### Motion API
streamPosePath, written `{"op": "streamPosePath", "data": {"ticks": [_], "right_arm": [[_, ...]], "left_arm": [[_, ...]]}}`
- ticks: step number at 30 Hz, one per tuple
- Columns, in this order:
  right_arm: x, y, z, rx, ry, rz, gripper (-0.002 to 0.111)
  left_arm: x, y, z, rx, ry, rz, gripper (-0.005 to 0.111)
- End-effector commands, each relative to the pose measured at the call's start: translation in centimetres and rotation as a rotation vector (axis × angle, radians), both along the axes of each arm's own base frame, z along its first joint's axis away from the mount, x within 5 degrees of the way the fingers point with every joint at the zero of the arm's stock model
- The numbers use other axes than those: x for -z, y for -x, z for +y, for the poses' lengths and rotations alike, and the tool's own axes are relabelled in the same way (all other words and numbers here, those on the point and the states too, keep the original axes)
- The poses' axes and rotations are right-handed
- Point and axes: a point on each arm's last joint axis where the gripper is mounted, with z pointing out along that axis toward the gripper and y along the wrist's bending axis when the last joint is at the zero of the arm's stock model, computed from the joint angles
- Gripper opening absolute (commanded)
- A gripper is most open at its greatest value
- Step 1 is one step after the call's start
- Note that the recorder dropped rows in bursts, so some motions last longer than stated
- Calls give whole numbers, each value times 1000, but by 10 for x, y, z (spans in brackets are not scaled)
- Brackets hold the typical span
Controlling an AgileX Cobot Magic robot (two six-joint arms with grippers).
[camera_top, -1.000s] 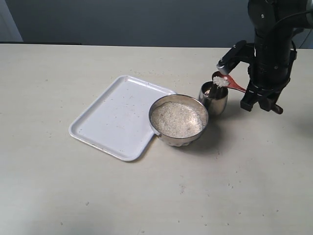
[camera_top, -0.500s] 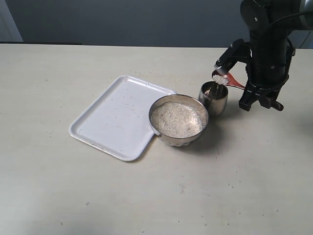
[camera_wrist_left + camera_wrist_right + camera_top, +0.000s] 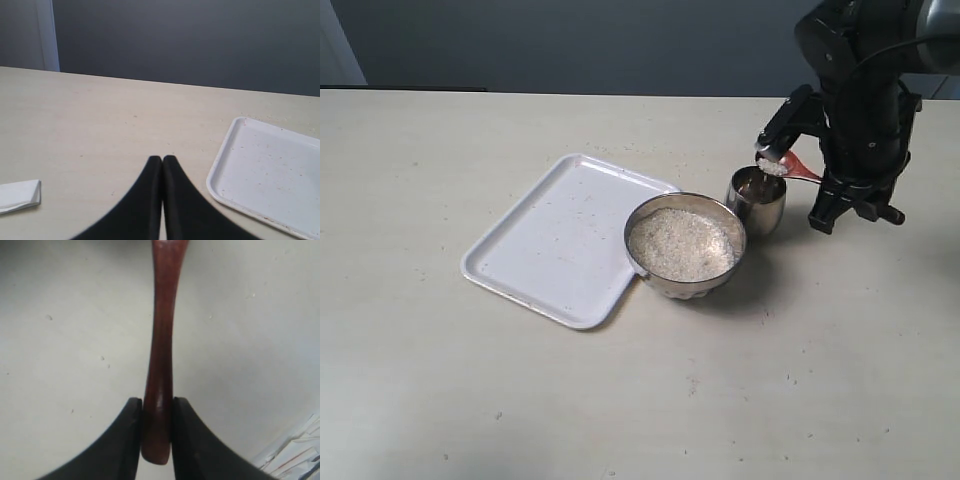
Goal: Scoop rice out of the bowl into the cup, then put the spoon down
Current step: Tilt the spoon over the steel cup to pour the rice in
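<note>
The wide steel bowl stands mid-table, filled with white rice. Just right of it is the small steel cup. My right gripper is shut on the handle of the reddish-brown wooden spoon, whose oval end hangs over the cup's rim with a small clump of rice on it. In the right wrist view the fingers of the gripper pinch the handle of the spoon near its end. My left gripper is shut on nothing, high over bare table, and is outside the exterior view.
A white tray lies flat against the bowl's left side, seen also as tray. Loose grains dot the tray and the table. A folded white paper lies near the left gripper. Printed paper shows at a corner.
The right arm has turned and shifted slightly left, tipping the spoon over the cup. The rice clump on the spoon looks smaller than a second ago.
</note>
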Motion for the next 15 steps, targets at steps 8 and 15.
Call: {"op": "streamPosePath", "data": {"ticks": [8,15], "right_arm": [[-1,2,8,-30,43,-44,-1],[-1,2,7,-20,45,-53,-1]], "left_arm": [[-2,0,0,-1,6,-10,0],[-2,0,0,-1,6,-10,0]]}}
